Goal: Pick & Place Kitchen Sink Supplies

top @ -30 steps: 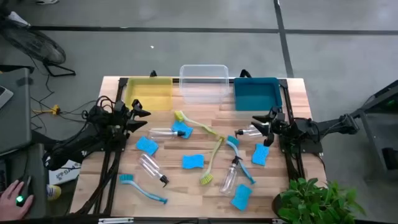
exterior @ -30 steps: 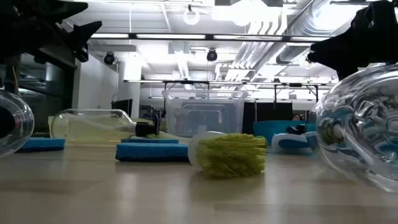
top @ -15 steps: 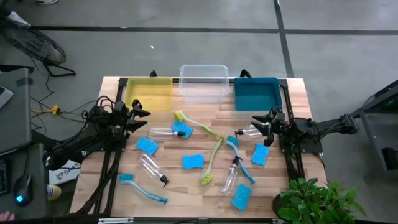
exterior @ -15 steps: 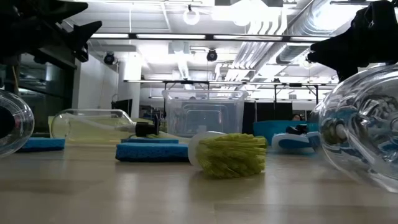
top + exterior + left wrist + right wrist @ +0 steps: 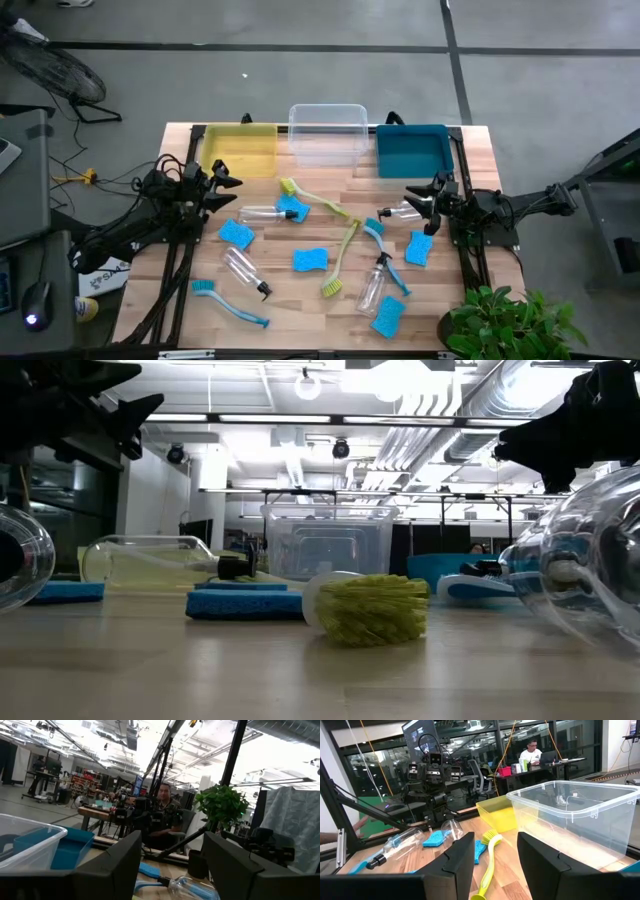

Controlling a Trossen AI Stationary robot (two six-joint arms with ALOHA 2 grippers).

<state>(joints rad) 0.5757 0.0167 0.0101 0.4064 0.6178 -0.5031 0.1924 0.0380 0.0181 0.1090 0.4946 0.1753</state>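
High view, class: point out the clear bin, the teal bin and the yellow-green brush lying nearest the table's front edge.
clear bin [image 5: 327, 133], high view, on its see-through floor.
teal bin [image 5: 412, 151], high view, on its inner floor.
yellow-green brush [image 5: 333, 286], high view, on its bristle head.

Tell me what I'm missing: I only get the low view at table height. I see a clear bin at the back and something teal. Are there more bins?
Observer: Yes, three in a row along the far edge: a yellow bin, the clear bin and a teal bin.
Operator: And the dark shapes in my top corners?
Observer: Those are the two grippers. The left gripper hovers near the yellow bin and the right gripper near the teal one, both open and holding nothing.
Operator: How many blue sponges?
Observer: Five, spread over the table.
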